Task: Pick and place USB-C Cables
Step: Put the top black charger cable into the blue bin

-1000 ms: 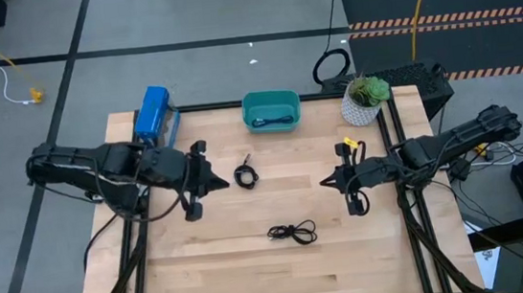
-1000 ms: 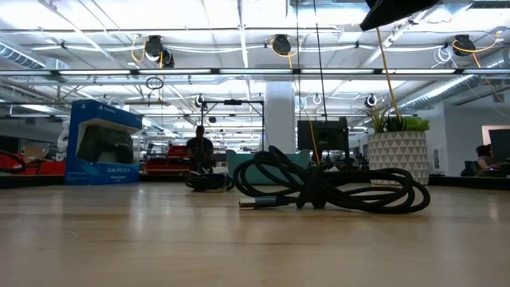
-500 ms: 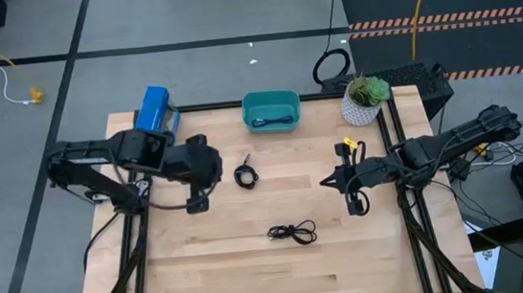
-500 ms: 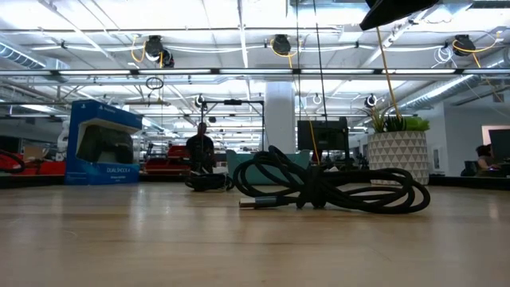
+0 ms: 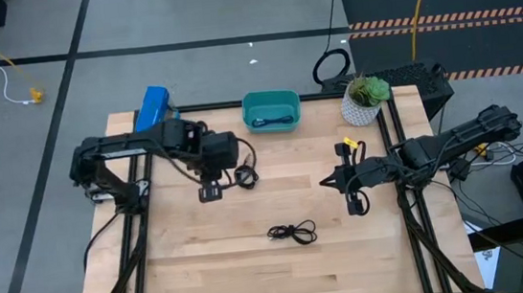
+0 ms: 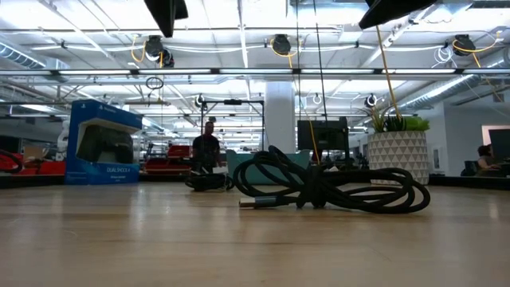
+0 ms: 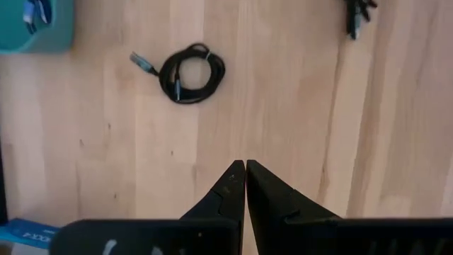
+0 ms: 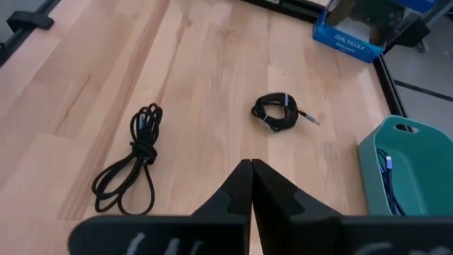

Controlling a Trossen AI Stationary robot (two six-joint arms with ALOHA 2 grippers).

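Your left tool (image 7: 245, 167), fingers closed and empty, hovers high above the table, still short of the tight black coil (image 5: 244, 176); right tool (image 8: 250, 166) closed, waiting at the worktop's (image 5: 349, 253) right side.

Wooden table (image 5: 206, 267) bears two black cables (image 5: 292, 231), bin (image 5: 271, 100), planter (image 5: 362, 108), box (image 5: 151, 109).

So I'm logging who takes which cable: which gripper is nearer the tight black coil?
Left. The left gripper is high above the table, still short of the tight black coil, fingers shut, not touching it. The right gripper waits well across the table, fingers also shut.
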